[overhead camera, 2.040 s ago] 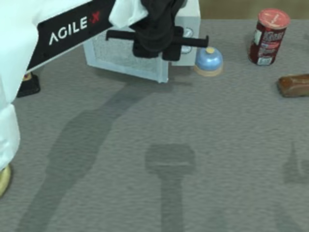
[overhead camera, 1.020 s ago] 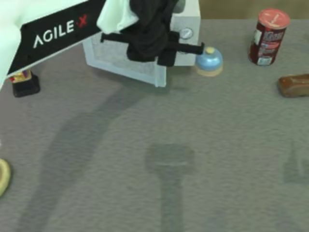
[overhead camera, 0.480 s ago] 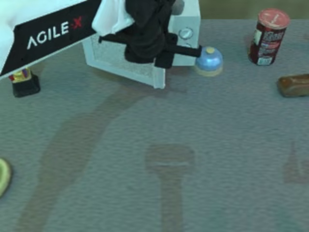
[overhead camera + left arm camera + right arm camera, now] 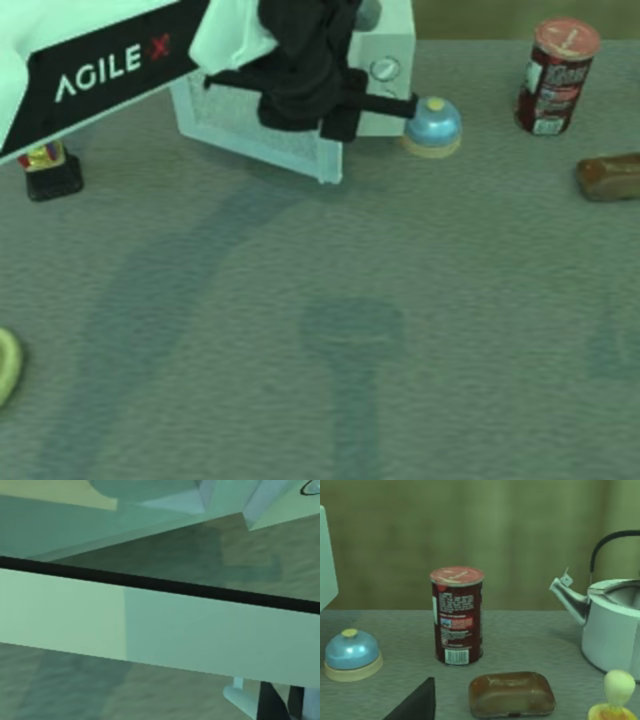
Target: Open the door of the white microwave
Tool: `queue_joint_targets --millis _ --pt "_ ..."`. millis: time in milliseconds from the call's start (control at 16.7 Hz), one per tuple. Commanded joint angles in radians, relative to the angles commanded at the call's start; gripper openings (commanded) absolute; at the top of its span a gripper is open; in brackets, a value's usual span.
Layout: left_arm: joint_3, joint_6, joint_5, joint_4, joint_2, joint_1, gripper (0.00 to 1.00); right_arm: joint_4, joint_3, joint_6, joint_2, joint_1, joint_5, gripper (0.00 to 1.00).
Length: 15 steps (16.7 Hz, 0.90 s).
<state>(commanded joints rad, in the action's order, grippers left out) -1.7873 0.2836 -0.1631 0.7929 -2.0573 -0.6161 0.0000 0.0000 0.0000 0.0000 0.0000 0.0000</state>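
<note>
A: What's the setting?

B: A grey, rough-textured table (image 4: 420, 300) with a dull olive wall behind it in the right wrist view.

A: And the white microwave?

B: The white microwave (image 4: 395, 45) stands at the far edge of the table, left of centre in the top view, a round grey knob (image 4: 384, 69) showing on its front strip. The door (image 4: 262, 137) with its speckled grey window is swung partly out, its free edge angled toward the near side, away from the knob strip.

A: Which arm is on it?

B: The left. The left gripper (image 4: 305, 85) hangs over the door's upper edge, its black body hiding the spot where it meets the panel. Whether its fingers are clamped or loose I cannot tell. The left wrist view is filled by a pale panel with a black edge.

A: The right arm?

B: Out of the top view.

A: What else?

B: A blue call bell (image 4: 432, 126) just right of the microwave, a red can (image 4: 556, 75) farther right, a brown soap-like bar (image 4: 608, 176) near the right edge, and a white kettle (image 4: 612, 625) in the right wrist view.
</note>
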Motion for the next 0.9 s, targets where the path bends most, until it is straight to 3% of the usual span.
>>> queue_joint_targets --millis 600,900 --pt "0.0 0.0 0.0 0.0 0.0 0.0 0.0 0.0 0.0 0.0 0.0 0.0 0.0 1.0" --pt "0.053 -0.042 0.028 -0.022 0.033 0.006 0.0 0.0 0.0 0.0 0.0 0.0 0.0 1.0"
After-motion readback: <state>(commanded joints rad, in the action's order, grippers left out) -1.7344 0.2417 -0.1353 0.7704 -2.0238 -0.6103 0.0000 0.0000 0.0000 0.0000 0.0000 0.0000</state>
